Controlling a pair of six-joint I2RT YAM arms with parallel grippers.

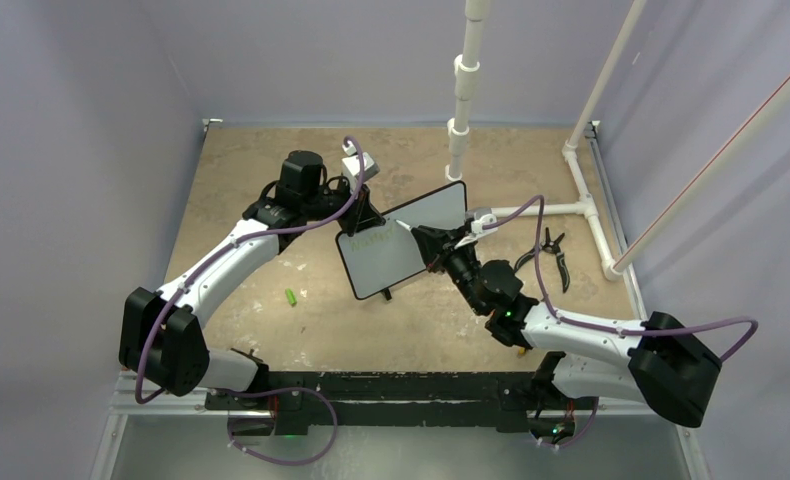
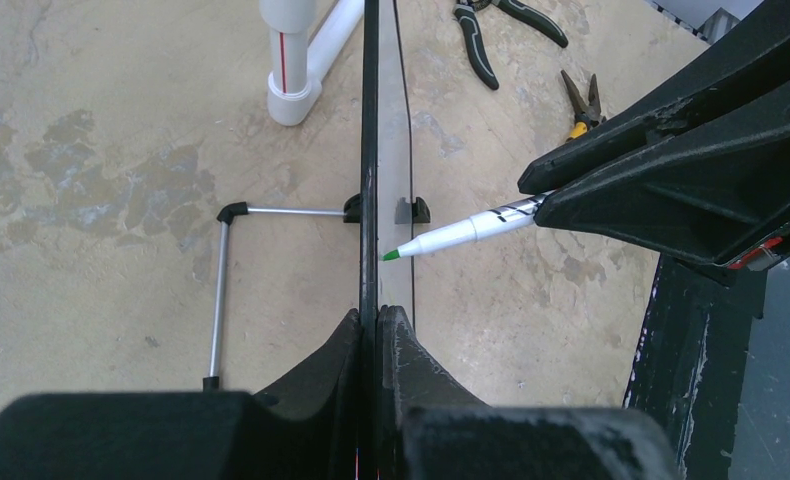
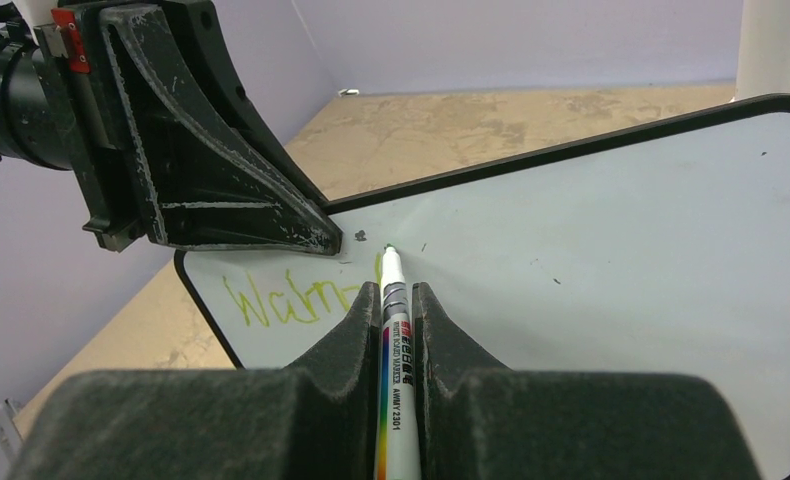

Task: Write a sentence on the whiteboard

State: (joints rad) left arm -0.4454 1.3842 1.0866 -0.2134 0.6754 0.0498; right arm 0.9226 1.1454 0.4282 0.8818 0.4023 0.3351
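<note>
**Right gripper** [image 3: 398, 300]: the jaws are closed tight on the barrel of a marker [image 3: 395, 400]. The marker lies in the groove between the two fingers [image 3: 351, 340] and projects forward, so only its tip reaches the writing surface. The barrel is a smooth white plastic cylinder with a rainbow stripe and printed lettering, and the tip is green.

**Ahead of the tip**, touching or very nearly so, is the whiteboard [image 3: 621, 260]. It is a flat, glossy white panel in a thin black frame with rounded corners, standing on edge and tilted back.

**Just left of the tip** runs the sentence [image 3: 291, 300], a few pale green handwritten letters reading roughly "Warm". The panel to the right of the tip is blank, so the task is judged to be at an early stage.

**Above and left of the tip**, the left gripper [image 2: 376, 315] is closed on the board's upper left edge. It pinches the frame between matte black, scuffed jaws. This grip presumably steadies the panel against the push of the pen.

**Behind the board**, a thin wire prop [image 2: 221, 290] and small black feet [image 2: 411, 210] meet the mottled tan table [image 1: 271, 200].

**Farther out** lie a small green cap [image 1: 291, 297], probably the pen's, black-handled pliers [image 1: 546, 255] and a white pipe frame [image 1: 461, 90].
</note>
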